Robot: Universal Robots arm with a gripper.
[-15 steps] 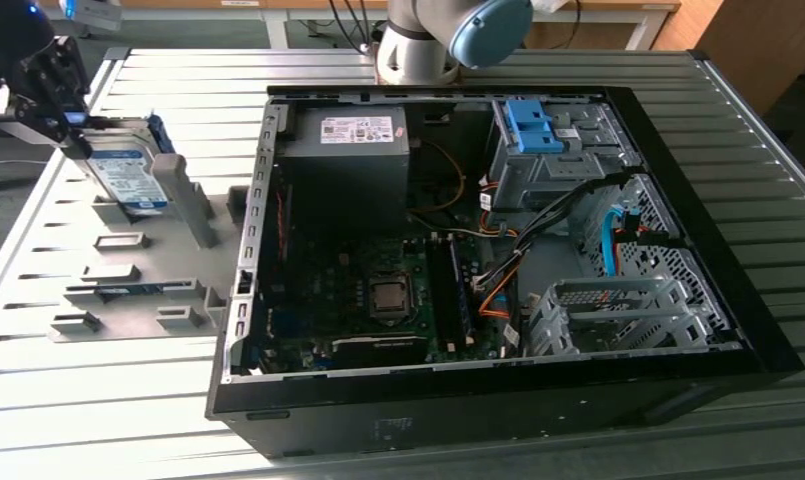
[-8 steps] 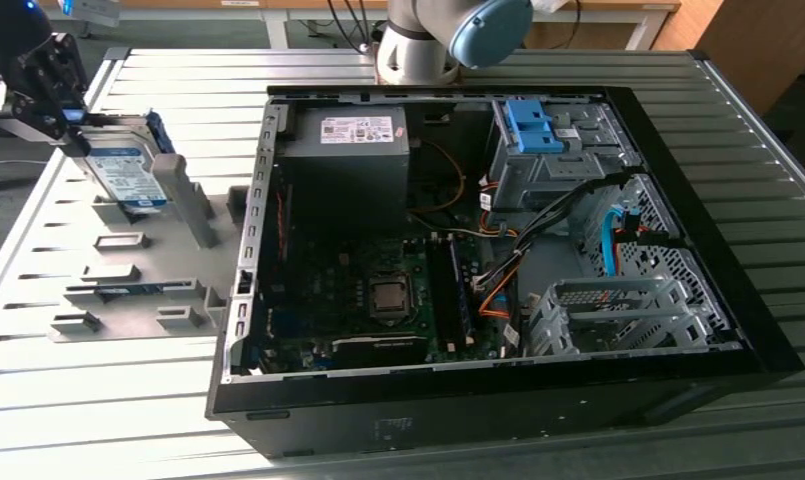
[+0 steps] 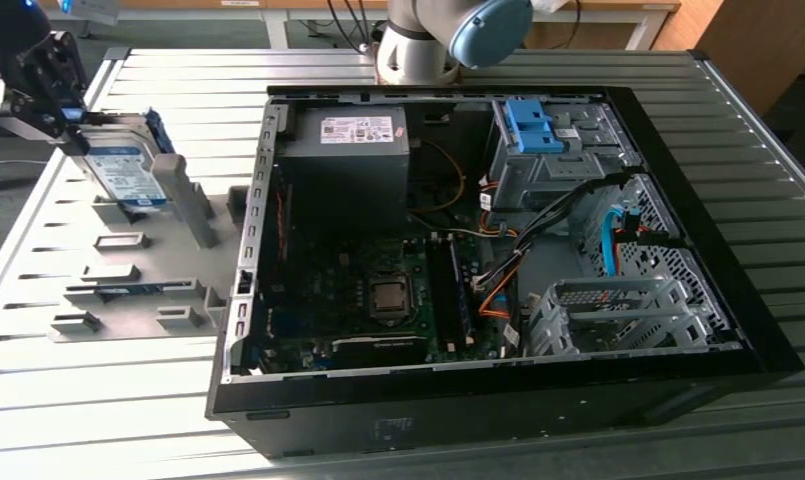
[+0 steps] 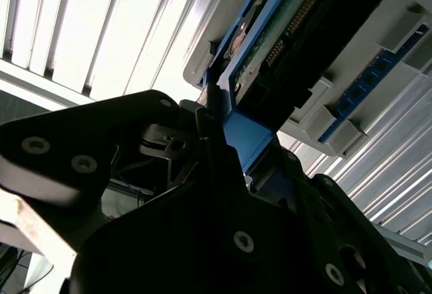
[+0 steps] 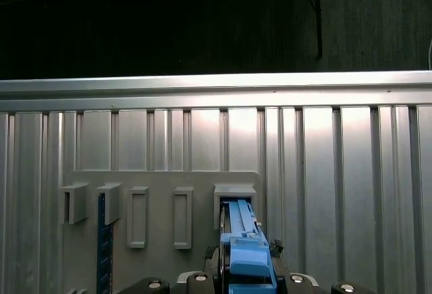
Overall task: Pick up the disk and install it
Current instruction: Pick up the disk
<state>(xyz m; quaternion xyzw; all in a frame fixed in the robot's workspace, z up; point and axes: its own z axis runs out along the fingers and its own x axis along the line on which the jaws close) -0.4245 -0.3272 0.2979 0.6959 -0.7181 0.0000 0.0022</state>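
- At the upper left of the exterior view: gripper (image 3: 71,125), dark body with pale metal fingers, clenched on the upper end of the disk (image 3: 125,172).
- Disk: stands on edge with its white-and-blue label facing the camera. Its lower end sits at a slot of the grey rack (image 3: 149,300) — whether it has lifted clear of the slot cannot be told.
- Grasp, second wrist view: one of the fingers (image 4: 210,129) presses flat against the blue carrier (image 4: 246,142). The green circuit board (image 4: 287,27) on the disk's underside is exposed beyond it.
- Grasp, first wrist view: the carrier's end (image 5: 243,247) lies between the jaws, lined up with a rack slot near the lower centre of the frame.
- Handling, as a judgement: rigid, dense for its size, with smooth metal faces that could slip. It is likely sensitive to knocks and twisting, and the bare board should not be pressed. The plastic carrier edges are the sound place to hold — as the gripper now does.
- Centre of the exterior view: open computer case (image 3: 776,330), lying on its side on the ribbed metal table (image 3: 109,420), just beside the rack.
- Upper right inside the case: drive bay (image 3: 562,160) with another blue part on top.
- Lower right inside the case: perforated metal cage (image 3: 616,310).
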